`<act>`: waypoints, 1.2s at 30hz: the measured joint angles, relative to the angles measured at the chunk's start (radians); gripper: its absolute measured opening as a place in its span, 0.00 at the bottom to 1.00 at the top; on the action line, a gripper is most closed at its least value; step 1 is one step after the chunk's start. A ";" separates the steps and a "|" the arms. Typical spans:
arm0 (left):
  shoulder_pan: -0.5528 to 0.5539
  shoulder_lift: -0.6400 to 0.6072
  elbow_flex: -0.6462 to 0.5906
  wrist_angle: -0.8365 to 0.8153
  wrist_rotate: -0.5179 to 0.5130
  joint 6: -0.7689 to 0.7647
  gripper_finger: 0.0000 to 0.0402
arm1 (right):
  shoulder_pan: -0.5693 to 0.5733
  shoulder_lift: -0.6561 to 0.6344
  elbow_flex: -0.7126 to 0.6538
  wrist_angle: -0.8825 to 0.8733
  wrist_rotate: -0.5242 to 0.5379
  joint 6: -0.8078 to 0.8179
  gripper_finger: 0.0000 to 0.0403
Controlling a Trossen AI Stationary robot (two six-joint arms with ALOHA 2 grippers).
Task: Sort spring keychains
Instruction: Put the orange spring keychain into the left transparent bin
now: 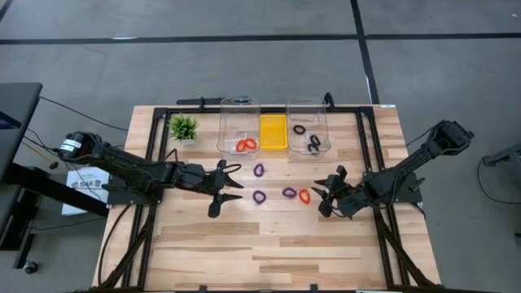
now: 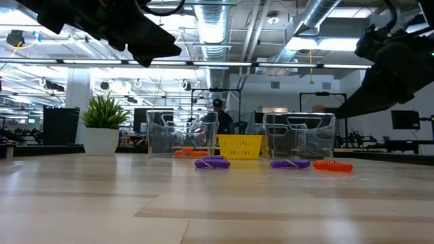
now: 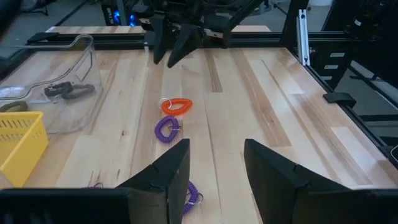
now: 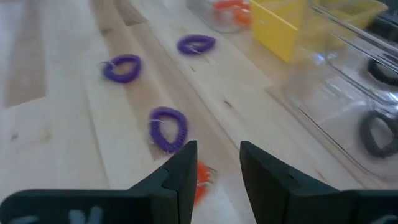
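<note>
The table (image 1: 269, 240) is showing pale wood planks with a smooth, faintly sheened finish. The two clear bins (image 1: 238, 122) (image 1: 307, 120) are looking like glossy transparent plastic, and the yellow basket (image 1: 273, 132) like matt perforated plastic. The purple spring keychains (image 4: 168, 129) and the red-orange spring keychain (image 3: 176, 106) are appearing as ribbed, slightly shiny coiled plastic. The gripper fingers (image 3: 272, 168) are looking matt black.

Both arms are dark, near-black, built of chunky jointed links. The left arm (image 1: 122, 167) has a silvery round cap at its base joint and thin black cables trailing off it. The right arm (image 1: 407, 171) is all matte black with a boxy shoulder. Each claw, left (image 1: 230, 189) and right (image 1: 326, 195), ends in two flat, wedge-shaped black fingers (image 3: 168, 177).
</note>
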 joint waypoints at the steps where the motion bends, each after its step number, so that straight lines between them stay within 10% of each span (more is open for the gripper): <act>1: 0.000 0.000 0.000 0.000 0.000 0.000 0.37 | 0.005 0.010 0.000 0.027 -0.001 -0.023 0.28; 36: 0.000 0.000 0.000 -0.008 0.000 0.000 0.37 | -0.131 0.470 0.230 -0.093 -0.320 -0.086 0.28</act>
